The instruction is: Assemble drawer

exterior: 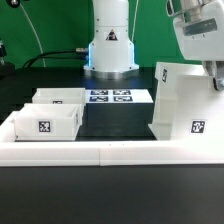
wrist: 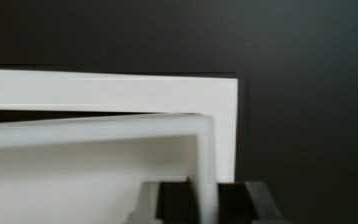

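The tall white drawer casing [exterior: 180, 102] stands upright at the exterior view's right, with one tag low on its front. My gripper [exterior: 215, 78] holds the top of its near wall, by the right corner. In the wrist view the dark fingers [wrist: 172, 205] sit on either side of a thin casing wall [wrist: 105, 90], so the gripper [wrist: 211, 206] is shut on that wall. Two small open-top trays rest at the exterior view's left: one in front [exterior: 45, 120] with a tag on its face, one behind it [exterior: 60, 97].
The marker board [exterior: 110, 97] lies flat in front of the arm's base [exterior: 110, 55]. The long low white border wall [exterior: 110, 152] runs along the front, touching the front tray and the casing. The table is black.
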You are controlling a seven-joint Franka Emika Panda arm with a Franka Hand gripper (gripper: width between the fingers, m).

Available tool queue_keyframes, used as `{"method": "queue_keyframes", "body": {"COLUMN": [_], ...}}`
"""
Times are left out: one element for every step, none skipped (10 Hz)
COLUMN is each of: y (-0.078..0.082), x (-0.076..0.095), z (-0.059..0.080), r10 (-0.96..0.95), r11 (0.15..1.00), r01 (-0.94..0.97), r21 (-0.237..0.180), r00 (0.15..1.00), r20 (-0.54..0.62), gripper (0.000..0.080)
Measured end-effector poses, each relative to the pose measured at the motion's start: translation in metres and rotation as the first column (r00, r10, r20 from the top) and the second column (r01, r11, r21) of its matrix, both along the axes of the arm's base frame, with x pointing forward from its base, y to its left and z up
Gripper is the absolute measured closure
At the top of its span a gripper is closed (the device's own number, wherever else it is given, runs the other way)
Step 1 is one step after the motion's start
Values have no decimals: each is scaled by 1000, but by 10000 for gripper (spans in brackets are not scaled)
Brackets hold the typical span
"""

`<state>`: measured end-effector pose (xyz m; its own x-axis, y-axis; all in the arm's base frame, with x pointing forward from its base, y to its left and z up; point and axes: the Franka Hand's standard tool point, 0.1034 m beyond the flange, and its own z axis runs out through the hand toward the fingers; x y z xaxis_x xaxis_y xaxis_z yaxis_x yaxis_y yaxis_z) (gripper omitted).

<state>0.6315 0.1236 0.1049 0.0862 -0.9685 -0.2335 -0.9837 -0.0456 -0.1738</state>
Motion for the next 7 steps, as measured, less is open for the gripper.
{"method": "queue_keyframes", "body": {"y": [-1, -1, 0, 0, 0, 0, -1], "x": [0, 1, 3, 3, 3, 3, 4], "z": [1, 1, 0, -1, -1, -1, -1], "r10": [25, 51, 63, 63, 60, 56, 37], "r11": [1000, 999, 998, 998, 998, 998, 999], "r01": [-25, -51, -63, -63, -60, -56, -37], "r21": [-1, -3, -5, -5, -5, -4, 2], "r00": [1000, 999, 998, 998, 998, 998, 999], "r20": [-4, -3, 0, 2, 2, 1, 4], "gripper": [752, 752, 752, 752, 752, 752, 752]}}
